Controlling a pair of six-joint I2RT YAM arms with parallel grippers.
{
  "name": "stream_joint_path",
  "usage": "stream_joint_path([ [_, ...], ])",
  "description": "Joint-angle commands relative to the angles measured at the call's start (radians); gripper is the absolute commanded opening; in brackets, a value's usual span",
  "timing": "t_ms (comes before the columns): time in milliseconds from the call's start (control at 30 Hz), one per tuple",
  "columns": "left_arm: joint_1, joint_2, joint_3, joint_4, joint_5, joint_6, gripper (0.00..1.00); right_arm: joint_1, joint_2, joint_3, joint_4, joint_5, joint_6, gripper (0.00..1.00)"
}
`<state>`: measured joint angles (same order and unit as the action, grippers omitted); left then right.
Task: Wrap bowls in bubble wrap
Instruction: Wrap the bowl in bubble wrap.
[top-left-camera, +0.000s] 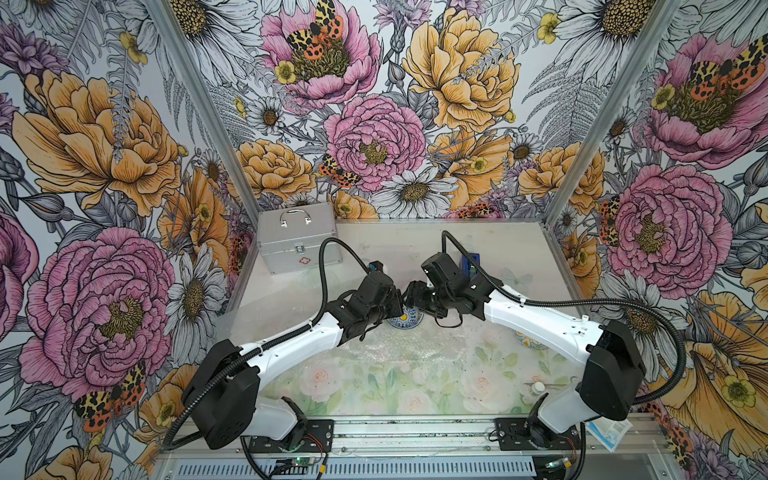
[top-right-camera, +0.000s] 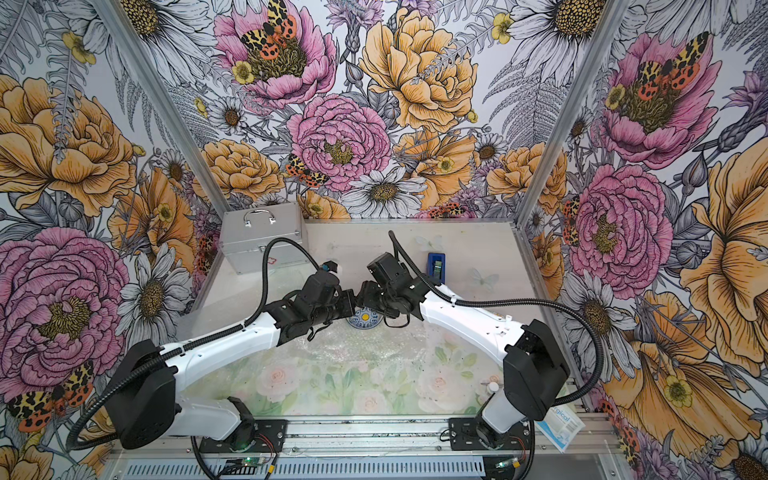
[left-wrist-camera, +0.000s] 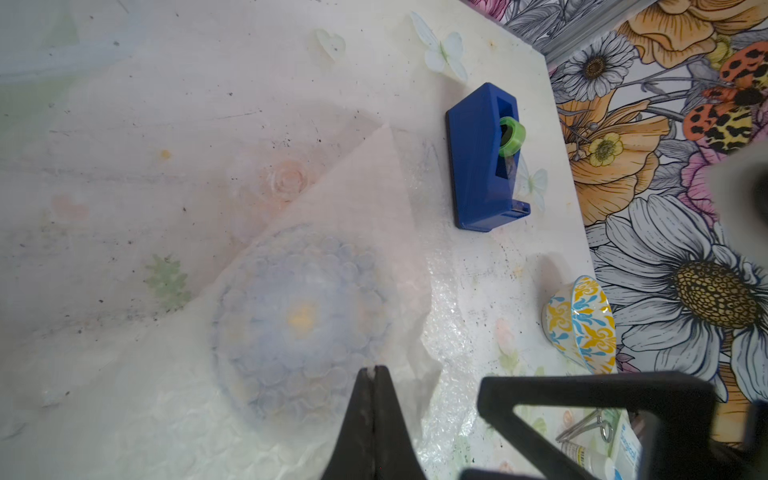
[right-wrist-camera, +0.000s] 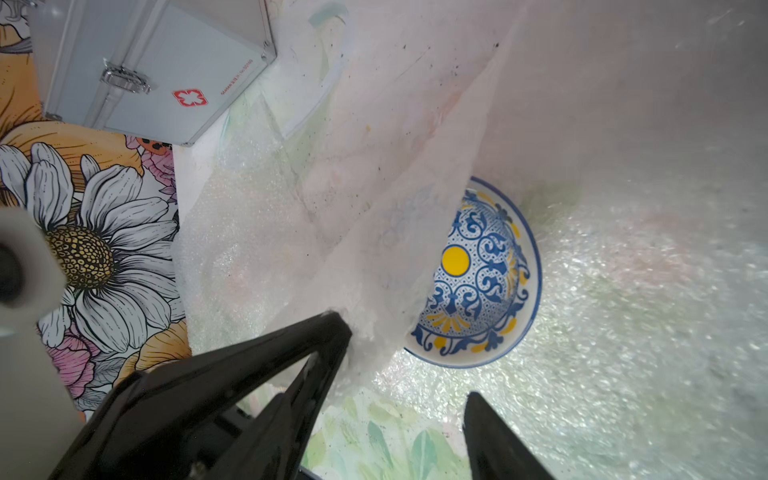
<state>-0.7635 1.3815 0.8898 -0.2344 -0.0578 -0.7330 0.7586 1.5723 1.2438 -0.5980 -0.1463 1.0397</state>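
Note:
One patterned bowl (top-left-camera: 405, 321) (top-right-camera: 364, 319) sits mid-table on a sheet of bubble wrap (top-left-camera: 374, 347) (right-wrist-camera: 623, 291). My left gripper (left-wrist-camera: 374, 370) (top-left-camera: 395, 305) is shut on a corner of the bubble wrap. It holds that flap (right-wrist-camera: 415, 166) up over the bowl (right-wrist-camera: 478, 282), so the bowl (left-wrist-camera: 299, 316) shows only dimly through it. My right gripper (right-wrist-camera: 378, 395) (top-left-camera: 413, 297) hangs open close to the left one, near the bowl's rim, with nothing between its fingers. A second bowl (left-wrist-camera: 582, 320) (top-left-camera: 528, 338) stands unwrapped by the right wall, partly behind the right arm.
A blue tape dispenser (left-wrist-camera: 484, 158) (top-right-camera: 435, 266) stands behind the bowls on the right. A silver first-aid case (top-left-camera: 297, 241) (right-wrist-camera: 153, 70) fills the back left corner. A small bottle (top-left-camera: 538, 387) and tweezers lie front right, and a packet (top-left-camera: 609, 432) lies off the table edge.

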Motion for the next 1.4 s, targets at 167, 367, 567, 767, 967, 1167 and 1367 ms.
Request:
stream_joint_path([
  [167, -0.054, -0.016, -0.008, 0.113, 0.036, 0.018, 0.0, -0.01, 0.084, 0.021, 0.105, -0.064, 0.047, 0.66],
  [367, -0.052, -0.041, -0.036, 0.146, 0.048, 0.003, 0.0, -0.036, 0.085, -0.021, 0.145, -0.084, 0.065, 0.59],
  [567, -0.053, -0.051, -0.086, 0.223, 0.072, -0.033, 0.0, -0.058, 0.068, -0.08, 0.214, -0.098, 0.097, 0.63],
  [767, -0.051, -0.039, -0.078, 0.27, 0.074, -0.047, 0.0, -0.065, 0.086, -0.099, 0.213, -0.101, 0.085, 0.12],
  [967, 0.051, -0.092, 0.049, -0.054, -0.026, -0.035, 0.61, -0.127, 0.123, -0.108, 0.185, -0.135, -0.011, 0.0],
  [1167, 0.268, 0.061, 0.164, -0.264, 0.118, 0.109, 0.73, -0.137, 0.186, -0.067, 0.154, -0.166, -0.098, 0.0],
  [1367, 0.224, 0.295, 0.278, -0.251, 0.128, 0.253, 0.74, -0.137, 0.213, -0.034, 0.095, -0.139, -0.153, 0.0],
])
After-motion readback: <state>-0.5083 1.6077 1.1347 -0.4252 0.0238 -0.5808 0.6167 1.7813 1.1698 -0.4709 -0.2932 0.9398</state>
